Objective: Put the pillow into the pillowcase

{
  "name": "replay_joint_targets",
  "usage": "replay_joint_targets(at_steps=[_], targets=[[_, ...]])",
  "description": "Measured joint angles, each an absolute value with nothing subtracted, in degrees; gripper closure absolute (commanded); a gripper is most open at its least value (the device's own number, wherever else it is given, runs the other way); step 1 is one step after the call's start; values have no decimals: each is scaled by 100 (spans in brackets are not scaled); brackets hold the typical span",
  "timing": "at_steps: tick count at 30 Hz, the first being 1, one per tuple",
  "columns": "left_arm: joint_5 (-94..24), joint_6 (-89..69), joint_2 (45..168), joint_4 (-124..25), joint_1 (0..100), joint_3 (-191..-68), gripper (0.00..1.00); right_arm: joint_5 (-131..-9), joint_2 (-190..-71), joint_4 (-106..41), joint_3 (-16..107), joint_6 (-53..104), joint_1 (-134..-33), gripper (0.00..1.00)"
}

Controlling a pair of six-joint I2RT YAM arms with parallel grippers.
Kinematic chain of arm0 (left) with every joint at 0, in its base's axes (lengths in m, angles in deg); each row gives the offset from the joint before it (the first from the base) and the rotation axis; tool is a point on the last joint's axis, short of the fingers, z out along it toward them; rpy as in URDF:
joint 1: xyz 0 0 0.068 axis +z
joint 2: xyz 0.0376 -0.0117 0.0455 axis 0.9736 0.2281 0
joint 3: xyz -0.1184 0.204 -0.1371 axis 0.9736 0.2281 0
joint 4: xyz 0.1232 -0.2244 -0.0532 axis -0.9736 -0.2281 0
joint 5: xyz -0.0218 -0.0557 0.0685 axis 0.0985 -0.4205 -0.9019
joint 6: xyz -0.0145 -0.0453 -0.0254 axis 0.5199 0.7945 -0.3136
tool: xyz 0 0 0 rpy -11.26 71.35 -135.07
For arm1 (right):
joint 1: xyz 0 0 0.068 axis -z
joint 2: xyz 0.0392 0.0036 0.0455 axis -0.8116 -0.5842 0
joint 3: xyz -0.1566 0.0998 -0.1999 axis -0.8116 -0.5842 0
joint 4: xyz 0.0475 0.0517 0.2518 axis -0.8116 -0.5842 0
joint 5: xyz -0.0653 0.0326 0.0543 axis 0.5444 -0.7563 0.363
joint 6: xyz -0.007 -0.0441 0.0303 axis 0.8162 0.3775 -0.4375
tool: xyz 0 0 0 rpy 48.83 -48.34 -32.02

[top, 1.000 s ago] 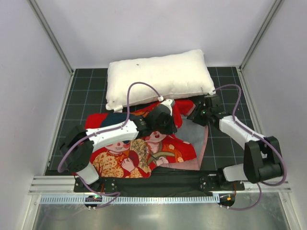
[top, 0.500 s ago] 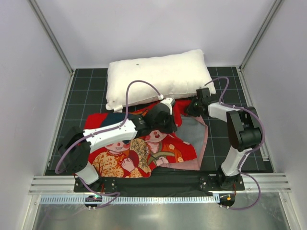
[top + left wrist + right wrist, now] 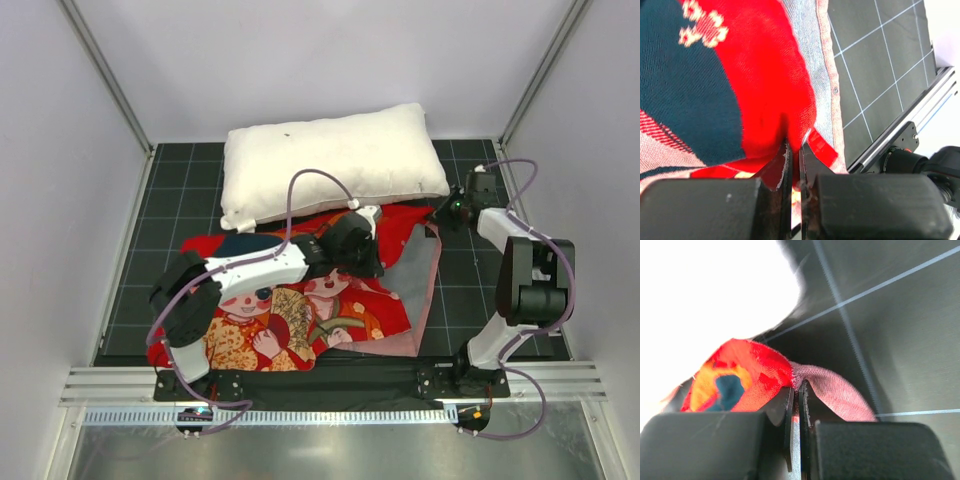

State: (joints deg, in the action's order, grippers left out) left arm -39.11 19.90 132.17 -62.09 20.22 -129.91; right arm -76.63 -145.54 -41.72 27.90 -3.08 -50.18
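The white pillow (image 3: 330, 160) lies across the back of the mat; its bright edge shows in the right wrist view (image 3: 705, 295). The red pillowcase (image 3: 290, 300) with cartoon faces lies in front of it, its grey-blue inside, edged in pink, showing on the right. My left gripper (image 3: 372, 262) is shut on a fold of the red fabric (image 3: 775, 85) near the case's middle. My right gripper (image 3: 447, 209) is shut on the case's corner edge (image 3: 790, 372) by the pillow's right end, stretching the fabric outward.
A black grid mat (image 3: 470, 290) covers the floor between white walls. An aluminium rail (image 3: 330, 385) runs along the near edge. A metal post (image 3: 540, 70) stands at the back right, close to the right arm.
My right gripper has pulled the pillowcase corner right and back, toward the pillow's right end. My left gripper has shifted right with its fold. The case's right side is stretched wider.
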Motion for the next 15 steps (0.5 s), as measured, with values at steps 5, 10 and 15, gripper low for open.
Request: replay_joint_targets(at_steps=[5, 10, 15], targets=[[-3684, 2101, 13862, -6080, 1895, -13426, 100, -8203, -14617, -4303, 2943, -238, -4500, 95], [-3487, 2232, 14552, -5875, 1560, -14008, 92, -8579, -14860, -4288, 3125, -301, -4104, 52], [-2982, 2381, 15053, -5470, 1302, -14222, 36, -8590, -14904, -4203, 3087, -409, -3923, 35]])
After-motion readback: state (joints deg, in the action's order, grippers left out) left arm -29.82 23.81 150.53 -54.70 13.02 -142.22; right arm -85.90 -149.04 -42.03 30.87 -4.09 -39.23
